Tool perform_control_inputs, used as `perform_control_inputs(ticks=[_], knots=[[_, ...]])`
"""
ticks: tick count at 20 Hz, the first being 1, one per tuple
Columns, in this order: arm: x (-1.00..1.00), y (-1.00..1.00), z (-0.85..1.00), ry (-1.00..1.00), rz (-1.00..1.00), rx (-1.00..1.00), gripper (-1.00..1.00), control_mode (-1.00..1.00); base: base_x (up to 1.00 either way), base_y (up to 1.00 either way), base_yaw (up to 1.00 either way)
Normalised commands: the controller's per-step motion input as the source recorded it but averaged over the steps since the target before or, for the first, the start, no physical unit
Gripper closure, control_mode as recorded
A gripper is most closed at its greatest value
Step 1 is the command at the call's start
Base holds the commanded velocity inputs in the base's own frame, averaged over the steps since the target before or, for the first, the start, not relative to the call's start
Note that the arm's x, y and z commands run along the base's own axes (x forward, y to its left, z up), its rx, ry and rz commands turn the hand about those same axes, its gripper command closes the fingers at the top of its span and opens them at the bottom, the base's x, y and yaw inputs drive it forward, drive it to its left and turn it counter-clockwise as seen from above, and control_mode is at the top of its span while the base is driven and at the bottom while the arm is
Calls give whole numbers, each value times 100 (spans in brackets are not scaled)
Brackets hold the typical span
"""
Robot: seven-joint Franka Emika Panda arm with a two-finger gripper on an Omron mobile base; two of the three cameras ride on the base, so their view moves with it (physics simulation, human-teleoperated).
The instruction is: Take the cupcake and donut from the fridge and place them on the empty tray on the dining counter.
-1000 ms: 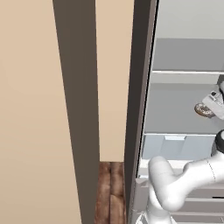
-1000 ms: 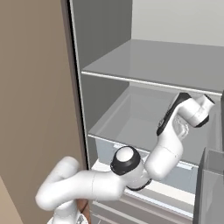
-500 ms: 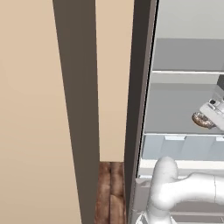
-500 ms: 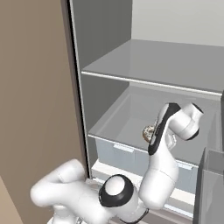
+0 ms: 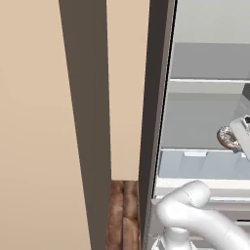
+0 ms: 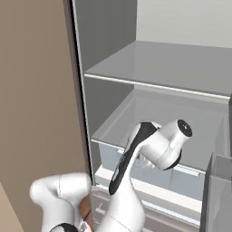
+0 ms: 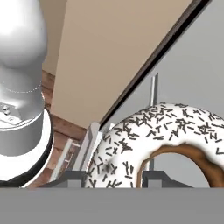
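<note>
donut [image 7: 162,144]: brown ring with a pale glaze and dark sprinkles, lower right of the hand view, close against the camera. the two dark fingertips [image 7: 156,178] rise at the bottom edge, one at the outer rim, one at the hole, so the jaws stand closed on the ring's left side. in the left base view the donut [image 5: 226,137] sits at the right edge, mid height, held up in front of the open fridge [image 5: 205,105], above a pale drawer front and below a grey shelf.

gripper [image 7: 114,179]: gripping the donut.

fridge: door open; in the right base view its grey shelves [image 6: 181,68] fill the upper right, with the white arm bent across the lower centre.

wooden floor [image 5: 124,215]: brown strip, bottom centre of the left base view.
</note>
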Motion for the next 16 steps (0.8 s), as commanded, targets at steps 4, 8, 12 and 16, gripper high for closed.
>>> perform_control_inputs(ticks=[4, 8, 12, 16], knots=[[-100, 38, 70, -17, -36, 0, 100, -100, 0, 0, 0], [-100, 7, 64, -10, -29, 0, 100, -100, 0, 0, 0], [-100, 0, 52, -1, -13, 3, 100, -100, 0, 0, 0], [-96, 22, 30, 0, -4, 6, 100, -100, 0, 0, 0]])
